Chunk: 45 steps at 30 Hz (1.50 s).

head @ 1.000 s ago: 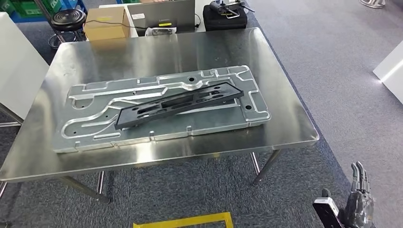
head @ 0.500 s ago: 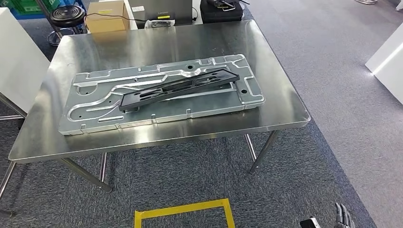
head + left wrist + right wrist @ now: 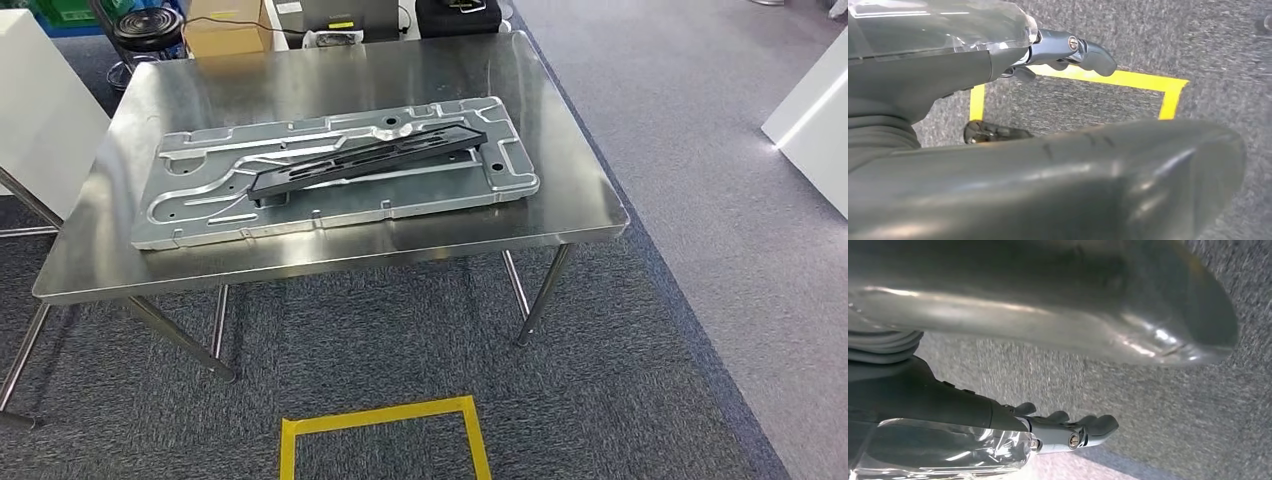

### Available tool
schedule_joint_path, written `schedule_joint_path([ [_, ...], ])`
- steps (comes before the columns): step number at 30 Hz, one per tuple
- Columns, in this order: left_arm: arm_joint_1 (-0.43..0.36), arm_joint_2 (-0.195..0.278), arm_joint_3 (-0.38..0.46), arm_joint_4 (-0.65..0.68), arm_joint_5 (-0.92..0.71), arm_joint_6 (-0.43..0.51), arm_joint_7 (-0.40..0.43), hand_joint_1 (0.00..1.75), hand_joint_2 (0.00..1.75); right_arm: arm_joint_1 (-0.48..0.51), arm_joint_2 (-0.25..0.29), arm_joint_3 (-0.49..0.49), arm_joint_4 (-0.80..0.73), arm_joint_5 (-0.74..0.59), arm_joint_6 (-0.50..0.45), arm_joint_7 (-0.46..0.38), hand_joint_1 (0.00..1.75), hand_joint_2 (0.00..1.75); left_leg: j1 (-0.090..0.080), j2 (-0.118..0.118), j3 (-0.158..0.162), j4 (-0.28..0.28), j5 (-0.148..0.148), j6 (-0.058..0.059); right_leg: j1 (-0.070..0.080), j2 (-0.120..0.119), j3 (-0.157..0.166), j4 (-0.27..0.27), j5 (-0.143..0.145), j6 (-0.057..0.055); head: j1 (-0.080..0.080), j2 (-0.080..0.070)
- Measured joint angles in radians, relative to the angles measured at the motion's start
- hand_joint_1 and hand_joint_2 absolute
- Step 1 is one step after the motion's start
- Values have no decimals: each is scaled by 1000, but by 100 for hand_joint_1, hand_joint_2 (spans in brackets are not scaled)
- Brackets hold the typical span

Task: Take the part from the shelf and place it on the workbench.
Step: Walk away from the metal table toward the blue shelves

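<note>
Overhead, black part (image 3: pixel 368 160) lies on workbench (image 3: pixel 560 215).

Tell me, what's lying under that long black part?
The black part lies slantwise on a big silver metal plate, which rests on the steel workbench. The plate's grooves directly beneath it are covered.

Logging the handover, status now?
Left hand and right hand hang empty over carpet. Long black part lies on grey metal plate, steel workbench. Nothing obstructing.
</note>
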Motion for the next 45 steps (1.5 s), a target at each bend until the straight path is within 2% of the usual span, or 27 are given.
schedule_joint_path([
  [3,0,-2,0,0,-1,0,-1,0,0,-6,2,1,21,13,61,47,0,0,-2,3,-7,-20,14,20,-2,1,-5,0,13,19,0,0],
  [5,-1,-4,0,0,-4,-2,-3,0,0,-6,6,3,31,27,104,84,0,0,2,6,-29,-25,39,35,-4,4,-24,47,-52,29,0,0],
  [7,0,-4,0,0,-9,-4,-4,0,0,-8,13,5,38,35,132,106,0,0,2,8,-61,-24,64,41,-9,6,-56,168,-164,37,0,0],
  [8,1,-4,0,0,-11,-5,-3,0,0,-9,17,6,40,37,141,111,0,0,2,8,-78,-22,76,41,-10,5,-69,234,-198,41,0,0],
  [9,1,-4,0,0,-14,-5,-2,0,0,-11,20,7,42,37,150,114,0,0,1,9,-95,-18,87,39,-11,5,-71,282,-205,44,0,0],
  [11,1,-5,0,0,-21,-6,1,0,0,-12,25,7,45,34,166,120,0,0,2,9,-130,-7,106,34,-14,5,-27,275,-156,47,0,0],
  [13,1,-7,-2,0,-29,-9,3,0,0,-14,28,7,47,30,181,126,0,0,3,9,-160,8,120,27,-16,5,74,150,-115,44,0,0],
  [15,1,-8,-3,0,-36,-13,3,0,0,-19,32,7,48,25,194,135,0,0,0,9,-180,24,130,16,-13,6,159,18,-134,34,0,0],
  [16,0,-8,-4,0,-40,-15,3,0,0,-22,35,7,49,23,200,139,0,0,-1,9,-187,29,137,10,-11,6,176,-15,-146,27,0,0],
  [19,2,-8,-8,0,-48,-19,5,0,0,-23,50,7,56,20,217,149,0,0,0,7,-206,44,136,-8,-10,3,159,-28,-133,-1,0,0],
  [21,4,-9,-8,0,-51,-20,6,0,0,-23,56,7,59,20,223,152,0,0,5,5,-232,114,57,-18,-10,-1,135,-28,-112,-15,0,0],
  [23,5,-10,-9,0,-53,-21,6,0,0,-23,60,7,59,19,230,156,0,0,7,4,-263,240,-37,-25,-5,-3,108,-26,-91,-21,0,0],
  [24,4,-10,-9,0,-54,-21,6,0,0,-23,61,7,60,16,239,163,0,0,7,4,-268,293,-57,-27,-3,-3,93,-23,-81,-22,0,0],
  [25,4,-10,-10,0,-56,-21,6,0,0,-23,63,6,61,9,252,175,0,0,7,4,-260,318,-51,-27,-1,-3,78,-19,-71,-22,0,0],
  [26,3,-10,-10,0,-59,-22,6,0,0,-23,64,3,62,-3,270,197,0,0,7,4,-234,307,-26,-24,0,-3,62,-14,-63,-21,0,0],
  [28,1,-9,-14,0,-67,-27,7,0,0,-27,70,-14,63,-48,312,286,0,0,5,3,-136,189,19,-14,2,-2,35,-2,-48,-17,0,0],
  [30,-4,-7,-21,0,-76,-34,17,0,0,-31,79,-50,64,-102,350,404,0,0,0,2,-45,49,13,0,4,-2,20,6,-35,-9,0,0],
  [31,-6,-6,-24,0,-80,-37,25,0,0,-33,85,-70,64,-121,364,451,0,0,-3,2,-25,11,2,6,4,-3,16,7,-27,-4,0,0],
  [33,-6,-6,-31,0,-93,-38,47,0,0,-34,94,-104,64,-143,388,506,0,0,-5,3,-28,-8,8,20,3,-5,11,5,-12,8,0,0],
  [34,-6,-8,-34,1,-101,-37,61,0,0,-34,98,-117,64,-148,397,519,0,0,-3,5,-34,-12,19,28,2,-3,7,9,-16,14,0,0],
  [36,-6,-13,-41,2,-118,-35,89,0,0,-34,105,-137,64,-154,409,526,0,0,1,9,-53,-20,43,43,0,2,-12,60,-77,24,0,0],
  [38,-6,-19,-52,2,-131,-35,110,0,0,-35,111,-150,64,-158,414,514,0,0,0,10,-82,-19,65,49,-5,4,-47,179,-177,32,0,0],
  [39,-6,-22,-56,3,-138,-35,116,0,0,-35,112,-155,64,-159,416,504,0,0,0,10,-98,-17,75,48,-6,5,-61,241,-207,35,0,0],
  [40,-5,-25,-60,3,-143,-35,121,0,0,-36,113,-161,64,-160,418,491,0,0,0,11,-113,-15,84,47,-7,5,-64,283,-213,38,0,0],
  [42,-6,-33,-69,4,-152,-36,125,0,0,-37,113,-169,64,-161,422,465,0,0,0,11,-143,-7,102,42,-10,4,-18,262,-164,40,0,0],
  [43,-6,-37,-74,4,-155,-36,126,0,0,-37,113,-173,64,-161,424,452,0,0,0,11,-156,-2,110,39,-11,4,31,200,-134,38,0,0],
  [45,-6,-43,-80,6,-156,-36,127,0,0,-41,112,-176,64,-161,428,434,0,0,-2,10,-176,12,121,31,-7,4,138,45,-125,29,0,0],
])
